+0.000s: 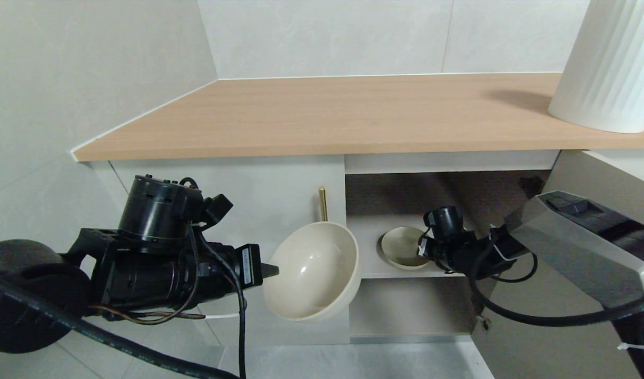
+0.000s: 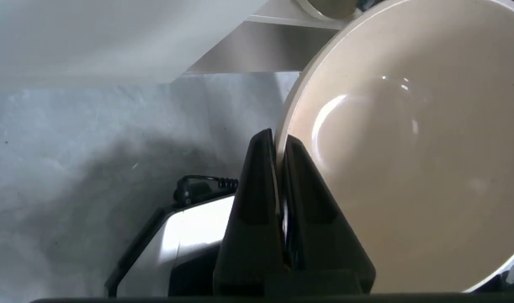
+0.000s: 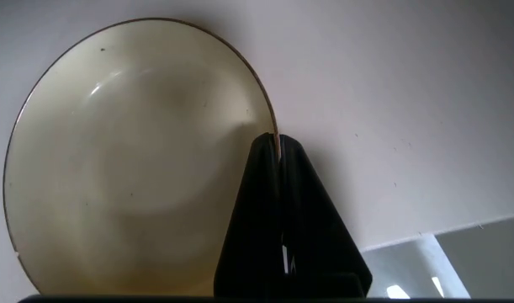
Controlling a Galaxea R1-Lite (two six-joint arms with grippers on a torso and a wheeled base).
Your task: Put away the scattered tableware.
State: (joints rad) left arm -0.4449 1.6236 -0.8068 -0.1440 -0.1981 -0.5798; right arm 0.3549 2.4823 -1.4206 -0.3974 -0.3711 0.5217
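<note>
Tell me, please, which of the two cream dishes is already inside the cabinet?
The small shallow dish, pinched by the right gripper at the shelf. The large deep bowl in the left gripper hangs outside, before the closed door.

We look from the head forward and down: the countertop (image 1: 322,116) crosses the upper frame, with the cabinet (image 1: 279,184) beneath it. Our left wrist camera sits close behind the left gripper (image 2: 279,139), facing into the bowl (image 2: 408,151), which the head view shares at lower centre. Our right wrist camera sits equally close behind the right gripper (image 3: 278,139), facing the dish (image 3: 130,151), shared right of centre.
</note>
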